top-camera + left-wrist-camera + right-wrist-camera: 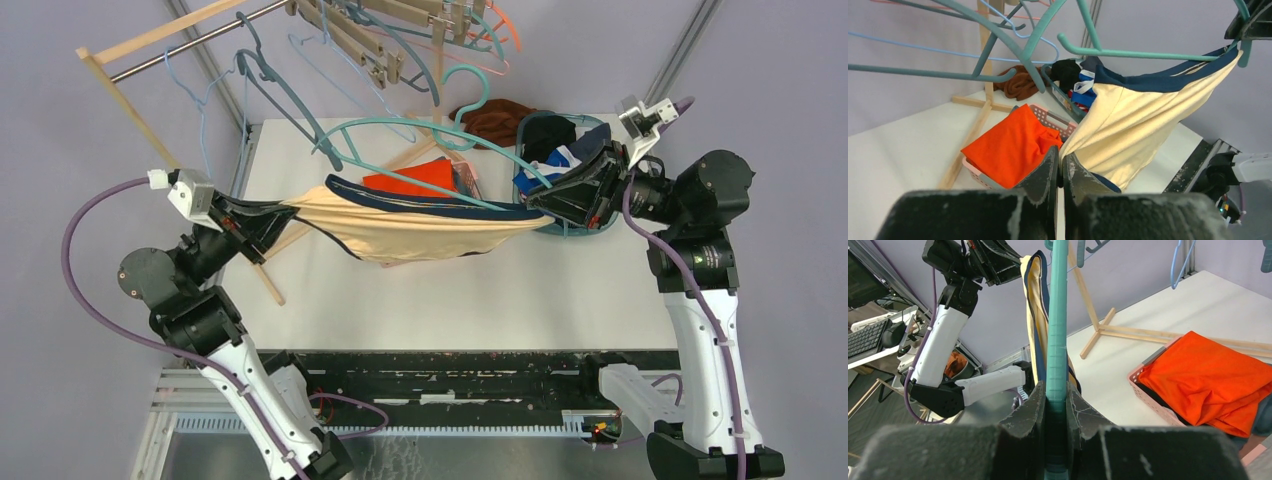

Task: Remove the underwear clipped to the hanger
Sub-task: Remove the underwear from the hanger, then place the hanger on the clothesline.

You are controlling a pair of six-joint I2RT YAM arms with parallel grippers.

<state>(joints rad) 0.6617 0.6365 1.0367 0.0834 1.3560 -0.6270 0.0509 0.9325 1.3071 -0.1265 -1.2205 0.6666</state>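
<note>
My left jaws pinch the beige underwear [420,236], pulled taut above the desk [600,295] from the teal hanger [1057,315] clamped in my right jaws, seemingly not yet free, with other briefs [558,155] in the basket [583,229].

No readable text, brand, number or sign in any of the 3 views. Key markings on the keyboard [867,336] too small and blurred to make out.
</note>
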